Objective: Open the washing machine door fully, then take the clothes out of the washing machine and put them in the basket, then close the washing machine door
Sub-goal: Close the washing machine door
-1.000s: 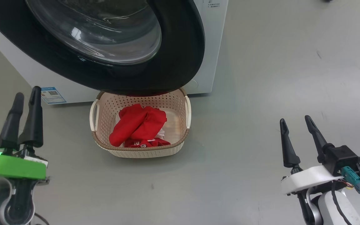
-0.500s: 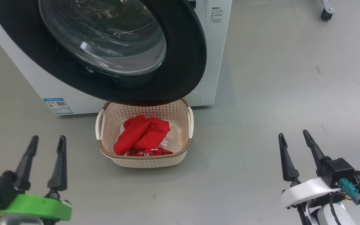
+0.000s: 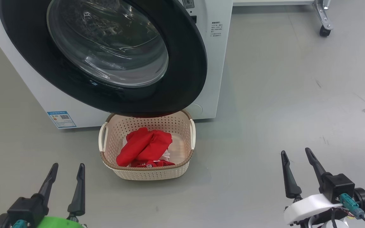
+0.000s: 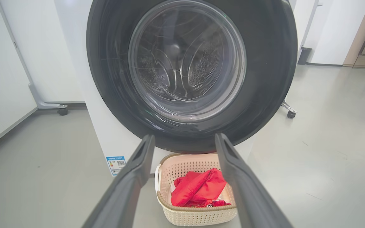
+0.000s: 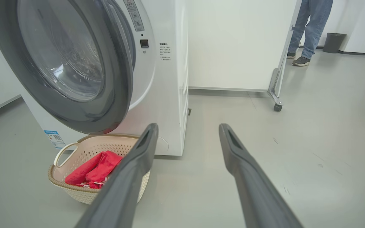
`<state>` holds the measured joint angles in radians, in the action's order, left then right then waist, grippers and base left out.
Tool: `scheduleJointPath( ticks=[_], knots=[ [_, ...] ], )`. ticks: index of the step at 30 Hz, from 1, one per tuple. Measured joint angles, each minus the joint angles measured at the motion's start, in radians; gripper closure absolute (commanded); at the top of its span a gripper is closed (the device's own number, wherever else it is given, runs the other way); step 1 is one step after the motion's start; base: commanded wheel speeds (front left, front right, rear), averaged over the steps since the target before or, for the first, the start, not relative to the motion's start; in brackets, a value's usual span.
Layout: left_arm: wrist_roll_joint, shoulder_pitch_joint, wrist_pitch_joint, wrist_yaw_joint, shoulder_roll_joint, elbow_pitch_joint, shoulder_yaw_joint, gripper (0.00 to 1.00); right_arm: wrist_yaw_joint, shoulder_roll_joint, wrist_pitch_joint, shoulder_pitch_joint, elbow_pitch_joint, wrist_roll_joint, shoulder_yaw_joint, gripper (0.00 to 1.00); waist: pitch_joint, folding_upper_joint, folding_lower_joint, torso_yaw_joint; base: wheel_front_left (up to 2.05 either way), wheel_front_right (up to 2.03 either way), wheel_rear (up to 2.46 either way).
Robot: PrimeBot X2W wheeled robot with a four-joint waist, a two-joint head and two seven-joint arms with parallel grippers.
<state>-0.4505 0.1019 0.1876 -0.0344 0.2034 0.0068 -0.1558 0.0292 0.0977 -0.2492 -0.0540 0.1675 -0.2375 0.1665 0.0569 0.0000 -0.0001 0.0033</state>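
The washing machine [image 3: 215,63] stands at the back. Its black-rimmed washing machine door [image 3: 185,63] stands partly open, swung out from the front, and the drum behind the glass looks bare in the left wrist view. Below the door sits the cream basket [image 3: 150,174] with the red clothes [image 3: 144,147] in it. My left gripper [image 3: 68,167] is open and empty at the lower left, apart from the basket. My right gripper [image 3: 296,152] is open and empty over bare floor at the lower right. From the wrists I see the door [image 4: 265,63] [image 5: 74,120], the basket [image 4: 195,218] [image 5: 74,193] and the clothes [image 4: 198,188] [image 5: 93,169].
A blue sticker [image 3: 61,118] marks the machine's lower left. Wheeled white panels stand behind, with casters [image 5: 277,107] [image 4: 62,110]. A person's legs [image 5: 309,28] and a grey bin [image 5: 333,42] are far off to the right. Grey floor [image 3: 265,110] lies open to the right.
The head camera has tilted up, so machine and basket sit lower in the picture. My left gripper has dropped back and turned, away from the machine's front. Both grippers stay open.
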Motion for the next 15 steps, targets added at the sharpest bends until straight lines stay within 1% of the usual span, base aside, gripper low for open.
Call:
scheduleJointPath(
  ticks=[5, 11, 15],
  knots=[
    [0.009, 0.002, 0.009, 0.011, -0.008, 0.02, -0.006, 0.0, 0.001, 0.0, 0.0, -0.007, -0.002, 0.001, 0.001, 0.0, -0.009, 0.0, 0.0, -0.002, 0.0, 0.0, 0.0],
    [0.012, 0.002, 0.012, 0.02, -0.024, 0.033, -0.007, 0.0, 0.009, 0.0, 0.0, -0.017, -0.015, 0.007, 0.001, 0.0, -0.013, 0.0, 0.0, -0.003, 0.0, 0.0, 0.0],
    [0.012, 0.002, 0.02, 0.021, -0.028, 0.043, -0.007, 0.0, 0.01, 0.0, 0.0, -0.017, -0.024, 0.01, 0.001, 0.0, -0.013, 0.0, 0.0, -0.003, 0.0, 0.0, 0.0]
  ],
)
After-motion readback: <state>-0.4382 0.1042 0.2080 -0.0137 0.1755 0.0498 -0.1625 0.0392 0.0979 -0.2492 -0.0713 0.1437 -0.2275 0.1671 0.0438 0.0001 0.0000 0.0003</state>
